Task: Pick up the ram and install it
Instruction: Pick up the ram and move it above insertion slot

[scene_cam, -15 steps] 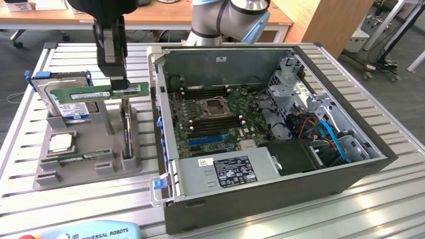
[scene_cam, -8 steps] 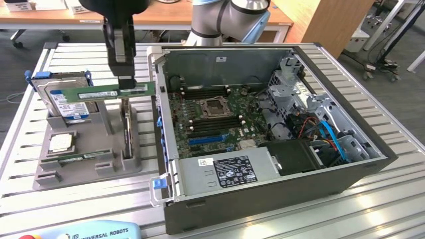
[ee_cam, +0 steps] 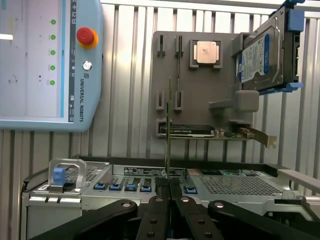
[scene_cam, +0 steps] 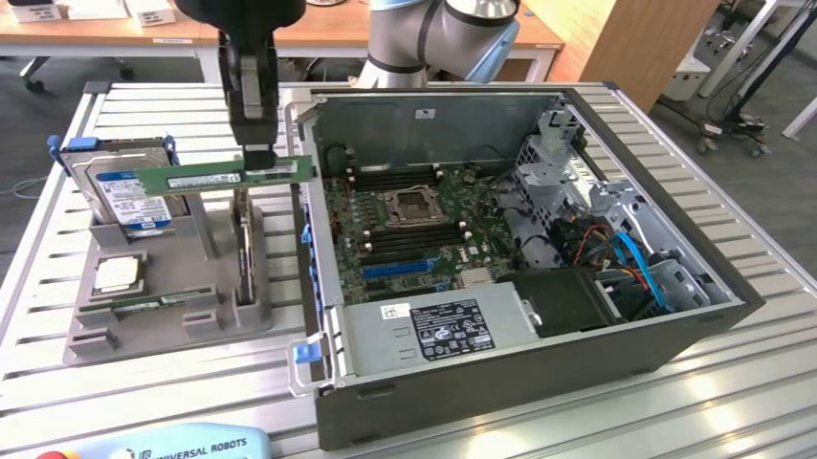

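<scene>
Ram stick (scene_cam: 217,177) hung above the grey holder (scene_cam: 166,320), pinched by the tool (scene_cam: 259,161); keeping it level and steady, clear of the computer case (scene_cam: 537,378) wall, seemed wise.

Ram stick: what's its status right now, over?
End effector shut on the ram. Ram held in the air above the grey holder, beside the open computer case. Nothing touching it but the end effector.

teach pendant (ee_cam: 50,65): "universal robots" printed on its light-blue rim, legible in both views. labels on hard drive (scene_cam: 128,191), power supply (scene_cam: 441,327) and ram (scene_cam: 230,177): print too small to read.
</scene>
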Robot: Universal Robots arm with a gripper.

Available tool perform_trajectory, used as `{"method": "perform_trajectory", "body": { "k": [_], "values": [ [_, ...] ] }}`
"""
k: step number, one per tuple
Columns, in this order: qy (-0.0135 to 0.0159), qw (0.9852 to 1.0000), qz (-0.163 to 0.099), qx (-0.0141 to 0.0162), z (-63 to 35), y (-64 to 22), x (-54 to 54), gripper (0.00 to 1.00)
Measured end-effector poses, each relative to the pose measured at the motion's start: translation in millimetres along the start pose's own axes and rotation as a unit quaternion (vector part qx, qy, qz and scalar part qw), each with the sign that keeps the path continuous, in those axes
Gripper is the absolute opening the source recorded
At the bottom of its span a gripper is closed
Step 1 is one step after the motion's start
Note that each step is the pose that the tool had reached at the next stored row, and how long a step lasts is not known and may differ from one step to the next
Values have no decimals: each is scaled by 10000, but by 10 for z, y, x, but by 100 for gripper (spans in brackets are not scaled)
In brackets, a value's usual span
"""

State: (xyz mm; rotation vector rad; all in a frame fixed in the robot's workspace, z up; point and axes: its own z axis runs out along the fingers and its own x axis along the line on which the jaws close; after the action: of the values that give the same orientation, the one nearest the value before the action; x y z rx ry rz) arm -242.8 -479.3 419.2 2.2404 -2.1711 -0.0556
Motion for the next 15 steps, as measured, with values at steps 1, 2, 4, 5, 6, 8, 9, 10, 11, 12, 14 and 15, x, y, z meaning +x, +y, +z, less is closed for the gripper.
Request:
{"method": "perform_trajectory", "body": {
  "k": [1,2,4,5,6,8,9,10,11,12,14,15],
  "values": [
    [0,10000,0,0,-1,-15,0,11],
    [0,10000,0,0,-1,-29,0,11],
    [0,10000,0,0,-2,-56,-1,11],
    [0,10000,0,1,-2,-69,-1,11],
    [0,10000,0,0,-3,-82,-1,11],
    [0,10000,0,0,-4,-110,-2,11],
    [0,10000,0,0,-5,-125,-3,11],
    [0,10000,0,0,-5,-141,-3,11],
    [0,10000,0,0,-6,-157,-4,11],
    [0,10000,0,0,-6,-173,-4,11],
    [0,10000,0,0,-8,-207,-5,11],
    [0,10000,0,0,-9,-224,-5,11]
  ]
}}
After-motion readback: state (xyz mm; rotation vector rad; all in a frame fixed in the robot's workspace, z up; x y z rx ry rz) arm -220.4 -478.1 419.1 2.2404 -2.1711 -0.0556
